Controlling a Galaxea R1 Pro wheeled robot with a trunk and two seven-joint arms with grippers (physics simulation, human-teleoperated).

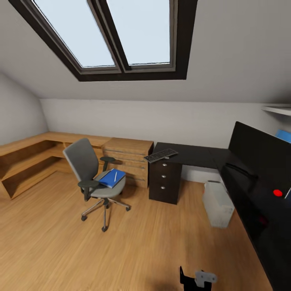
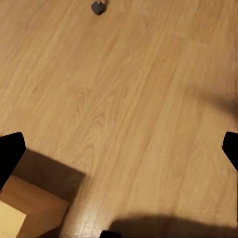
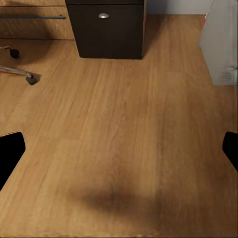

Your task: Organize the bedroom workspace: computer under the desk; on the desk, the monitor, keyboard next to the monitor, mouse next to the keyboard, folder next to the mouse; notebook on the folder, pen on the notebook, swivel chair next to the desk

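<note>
The grey swivel chair (image 1: 83, 161) stands on the floor left of the black desk (image 1: 194, 155). On its seat lies the blue folder (image 1: 110, 178) with the white pen (image 1: 115, 176) on top. The keyboard (image 1: 161, 155) rests askew on the desk's left end, above the drawer unit (image 1: 165, 182). At the right the monitor (image 1: 262, 155) stands on the desk. The grey computer (image 1: 218, 204) sits on the floor by the desk. Mouse and notebook are out of view. My left gripper (image 2: 119, 148) and right gripper (image 3: 119, 148) hang open over bare floor.
A light-wood chest (image 1: 128, 159) and a low wooden shelf (image 1: 28, 161) line the far wall under the skylight. A chair caster (image 2: 98, 7) and a pale wooden corner (image 2: 20, 208) lie near my left gripper. Drawer unit (image 3: 106, 29) and computer (image 3: 220, 44) are ahead of my right gripper.
</note>
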